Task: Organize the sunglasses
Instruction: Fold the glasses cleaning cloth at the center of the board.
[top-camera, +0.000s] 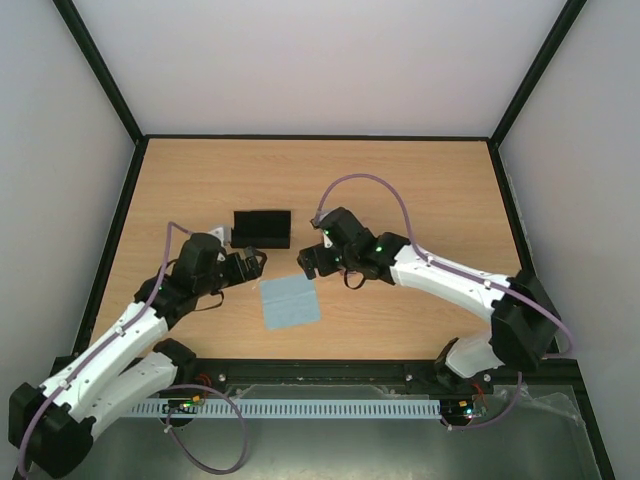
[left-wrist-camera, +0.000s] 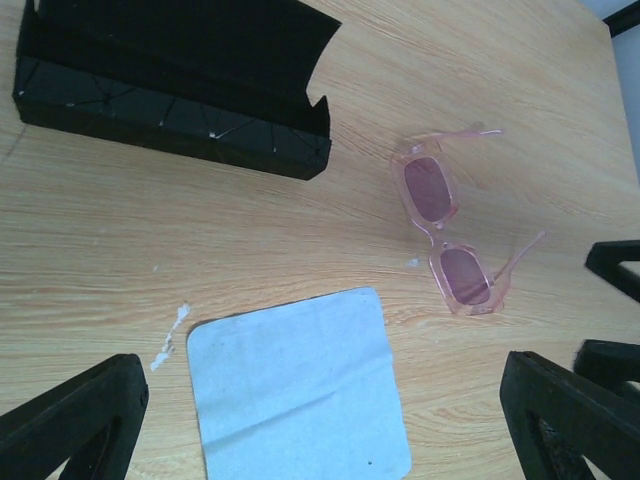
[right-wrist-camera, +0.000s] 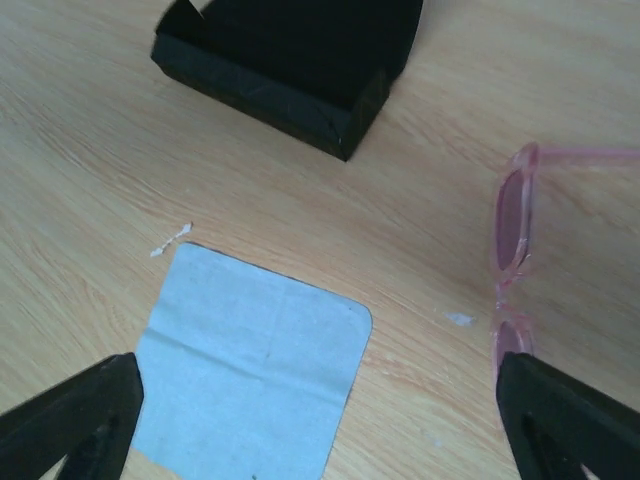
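The sunglasses (left-wrist-camera: 445, 225), pink and translucent, lie on the wooden table (left-wrist-camera: 520, 90) with both arms unfolded. In the right wrist view the sunglasses (right-wrist-camera: 515, 250) sit just beyond the right finger (right-wrist-camera: 570, 420), and nothing grips them. The right gripper (right-wrist-camera: 318, 365) is open above the light blue cloth (right-wrist-camera: 250, 370). My left gripper (left-wrist-camera: 320, 365) is also open and empty, hovering over the same cloth (left-wrist-camera: 300, 390). From the top, both grippers, left (top-camera: 255, 262) and right (top-camera: 315, 260), face each other over the cloth (top-camera: 289, 302); the right wrist hides the sunglasses there.
An open black oblong case (top-camera: 261, 227) lies behind the cloth, also seen as the case (left-wrist-camera: 170, 90) and the case (right-wrist-camera: 290, 60) in the wrist views. Small white flecks (left-wrist-camera: 170, 335) mark the wood by the cloth's corner. A black frame rims the table.
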